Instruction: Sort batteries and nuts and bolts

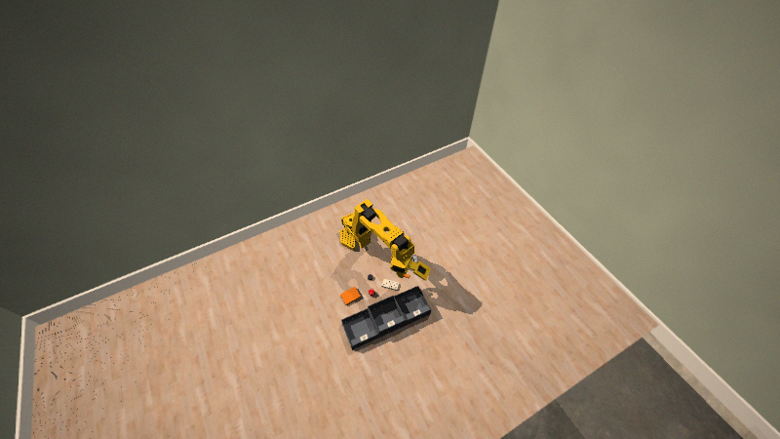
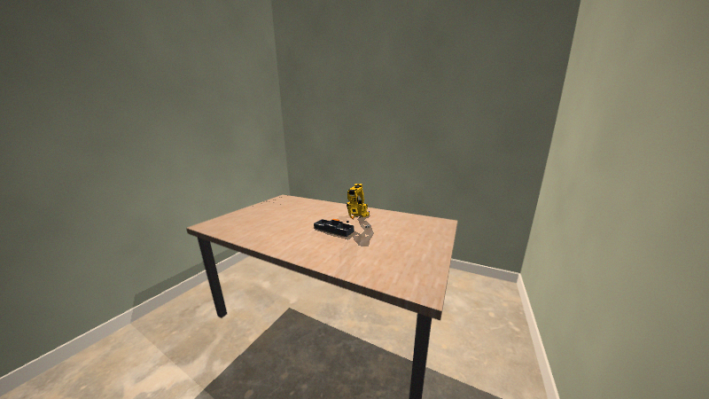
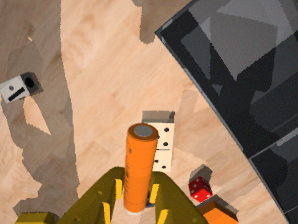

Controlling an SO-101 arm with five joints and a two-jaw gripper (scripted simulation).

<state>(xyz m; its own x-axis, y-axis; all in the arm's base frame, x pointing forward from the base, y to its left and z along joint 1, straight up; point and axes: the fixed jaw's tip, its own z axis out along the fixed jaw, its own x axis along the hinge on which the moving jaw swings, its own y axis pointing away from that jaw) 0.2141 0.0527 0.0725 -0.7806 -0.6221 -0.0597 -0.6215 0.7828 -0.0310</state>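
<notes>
While the yellow gripper (image 3: 135, 211) hangs above the table (image 2: 396, 268), its two fingers are drawn nearly together and clamped on an orange battery (image 3: 140, 165), a cylinder that stands out past the fingertips with its flat end toward the table. In the wrist view the battery is pinched at its lower part, one finger on each side, and the rest of it is free.

Just beyond the battery's tip in the same view lies a white domino (image 3: 162, 143) with black dots, flat on the wood. To its right sit a red die (image 3: 200, 188) and, beside that, an orange block (image 3: 216, 216). Further right the dark row of bins (image 3: 253, 83) fills the corner of the picture; the held battery is near it but not over it. Off to the left a small white-and-black object (image 3: 16, 88) rests on the table, too small to identify.

From the top view, the arm (image 1: 381, 229) reaches from its base toward the three joined bins (image 1: 349, 334), with the gripper just behind the bin at the right end. Each bin carries a small label, but the letters cannot be read. The domino, die and orange block lie between the arm and the bins, and a small dark round piece (image 1: 370, 277) lies near them.
</notes>
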